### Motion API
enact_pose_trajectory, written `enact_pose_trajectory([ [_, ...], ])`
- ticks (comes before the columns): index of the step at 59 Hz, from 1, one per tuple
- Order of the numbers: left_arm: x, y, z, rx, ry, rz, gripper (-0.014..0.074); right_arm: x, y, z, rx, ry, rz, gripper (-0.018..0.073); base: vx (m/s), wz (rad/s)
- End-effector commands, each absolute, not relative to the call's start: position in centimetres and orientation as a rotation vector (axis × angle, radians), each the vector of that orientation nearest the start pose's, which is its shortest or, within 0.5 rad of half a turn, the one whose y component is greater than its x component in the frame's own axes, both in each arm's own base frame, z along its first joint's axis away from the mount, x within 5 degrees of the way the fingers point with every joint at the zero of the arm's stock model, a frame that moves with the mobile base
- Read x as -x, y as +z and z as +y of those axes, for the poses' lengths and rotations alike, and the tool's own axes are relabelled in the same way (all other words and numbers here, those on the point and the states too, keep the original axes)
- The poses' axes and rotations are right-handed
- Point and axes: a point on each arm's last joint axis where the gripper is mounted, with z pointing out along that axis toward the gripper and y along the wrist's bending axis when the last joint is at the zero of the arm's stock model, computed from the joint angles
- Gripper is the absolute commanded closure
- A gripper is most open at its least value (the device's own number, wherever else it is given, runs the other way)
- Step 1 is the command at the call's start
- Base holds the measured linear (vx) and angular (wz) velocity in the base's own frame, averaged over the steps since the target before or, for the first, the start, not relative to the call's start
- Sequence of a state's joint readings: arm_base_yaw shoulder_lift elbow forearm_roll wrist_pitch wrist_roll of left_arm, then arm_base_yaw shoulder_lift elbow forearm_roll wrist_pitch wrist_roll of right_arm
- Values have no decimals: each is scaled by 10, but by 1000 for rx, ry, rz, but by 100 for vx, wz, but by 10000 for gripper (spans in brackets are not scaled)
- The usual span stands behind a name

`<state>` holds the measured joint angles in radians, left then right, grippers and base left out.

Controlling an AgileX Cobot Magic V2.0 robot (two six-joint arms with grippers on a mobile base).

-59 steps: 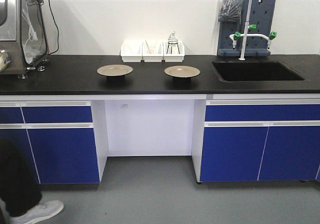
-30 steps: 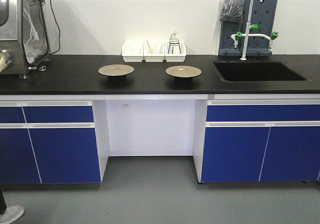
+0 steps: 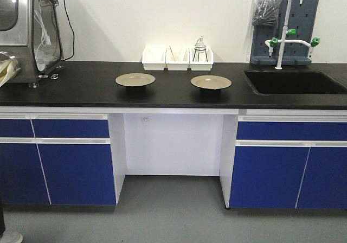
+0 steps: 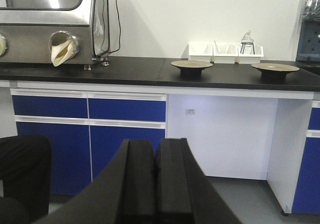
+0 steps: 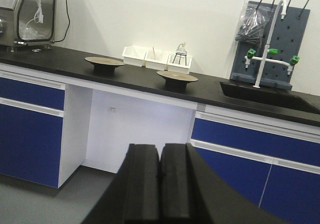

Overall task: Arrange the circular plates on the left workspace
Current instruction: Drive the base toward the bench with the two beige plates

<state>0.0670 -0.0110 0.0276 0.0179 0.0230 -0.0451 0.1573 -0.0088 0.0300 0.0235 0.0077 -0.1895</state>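
While both rest on the black countertop [image 3: 76, 88], left plate [image 3: 135, 80] and right plate [image 3: 211, 82] sit well apart, just before the white bins [image 3: 178, 58]; sink [image 3: 295, 83] farther right. Left gripper [image 4: 155, 151] and right gripper [image 5: 160, 156]: jaws pressed together, empty, low, well back from the counter.

This is a laboratory: a long matte black countertop [image 3: 81, 88] runs along a white wall above blue cabinets [image 3: 76, 172], with a recessed black sink [image 3: 295, 83] set into it. Over the sink stand a white gooseneck tap [image 3: 280, 42] with green valve handles and a grey pegboard drying rack [image 3: 312, 15]. At the far left sits a stainless-steel glove box [image 4: 45, 29] with a round glove port [image 4: 64, 49], and white bins [image 3: 177, 58] by the wall hold a piece of glassware [image 3: 200, 46].
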Motion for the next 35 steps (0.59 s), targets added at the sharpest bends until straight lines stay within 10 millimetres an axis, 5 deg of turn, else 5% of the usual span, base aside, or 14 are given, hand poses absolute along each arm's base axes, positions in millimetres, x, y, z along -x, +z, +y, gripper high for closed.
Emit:
enact_pose_trajectory([
  [1,-55,206,3,77,12,1437,594,-54,209,8,235,-19,1404,559,30,3],
  [35,-55,206,3,77,12,1437,594,-54,209,8,236,-19,1406,559,47,-1],
])
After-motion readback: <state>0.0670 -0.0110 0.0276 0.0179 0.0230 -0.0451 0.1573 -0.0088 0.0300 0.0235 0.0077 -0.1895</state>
